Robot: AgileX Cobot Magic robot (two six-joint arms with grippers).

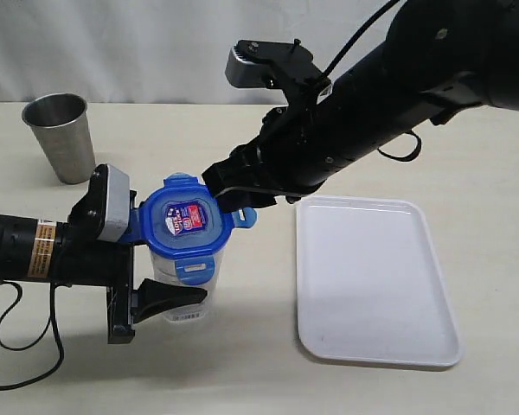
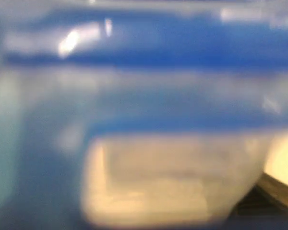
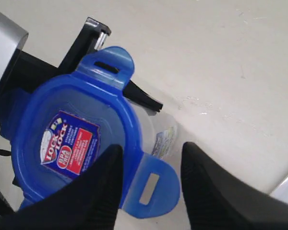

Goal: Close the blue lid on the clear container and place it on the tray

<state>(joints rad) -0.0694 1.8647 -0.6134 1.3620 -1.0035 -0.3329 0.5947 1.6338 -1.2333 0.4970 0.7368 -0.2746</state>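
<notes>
Left tool [image 1: 186, 259] clamps the clear container [image 1: 162, 270], upright on the beige matte desk [image 1: 242, 372] left of centre, long axis vertical, mouth up. Blue lid [image 1: 160, 232], glossy rounded-square plastic, sits on the mouth, sticker [image 1: 184, 220] upward, flaps [image 3: 105, 64] flared. Right tool [image 3: 152, 149] stands parted astride one flap. White rimmed tray [image 1: 376, 346] lies toward the right edge; tapered steel cup [image 1: 62, 138] near the back-left corner; pale curtain [image 1: 138, 43] behind.

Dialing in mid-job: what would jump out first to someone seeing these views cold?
The blue lid sits on the mouth of the clear container, left of the table's centre, with the left gripper clamped around the container's body. The right gripper reaches in from the upper right, open jaws straddling a lid flap that sticks outward. The white tray lies to the right, and a steel cup stands back left.
</notes>
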